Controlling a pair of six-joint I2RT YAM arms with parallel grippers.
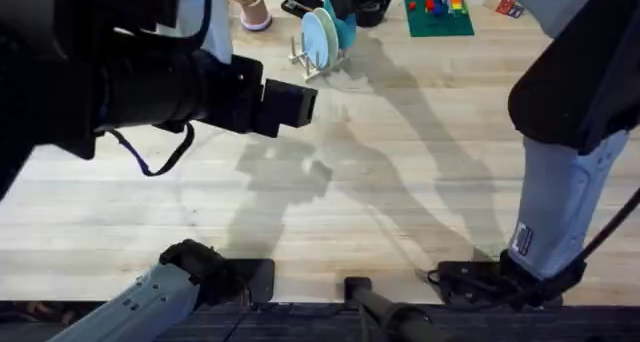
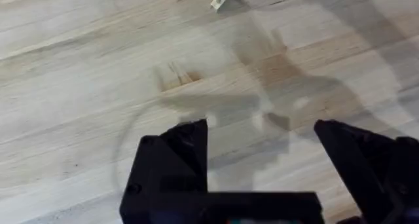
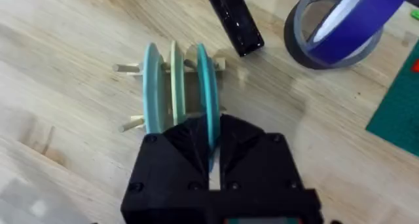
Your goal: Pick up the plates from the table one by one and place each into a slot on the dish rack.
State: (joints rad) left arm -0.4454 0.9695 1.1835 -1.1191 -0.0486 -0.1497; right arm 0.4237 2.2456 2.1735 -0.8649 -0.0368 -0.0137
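Note:
The dish rack (image 3: 131, 68) stands at the far middle of the table (image 1: 400, 182), also seen as the rack (image 1: 305, 62) from overhead. Three plates stand upright in it. The bright-turquoise plate (image 3: 204, 80) is at one end, and my right gripper (image 3: 213, 152) is shut on its upper rim. The same plate (image 1: 340, 27) shows overhead under the right gripper (image 1: 352, 2). Beside it stand a pale green plate (image 3: 176, 76) and a paler blue plate (image 3: 151, 86). My left gripper (image 2: 262, 145) hangs open over bare wood, nearer than the rack, holding nothing.
A pink mug (image 1: 250, 7) stands left of the rack. A green board with coloured blocks (image 1: 438, 14) lies to its right. A black stapler (image 3: 232, 18) and a purple tape roll (image 3: 347, 21) sit just behind the rack.

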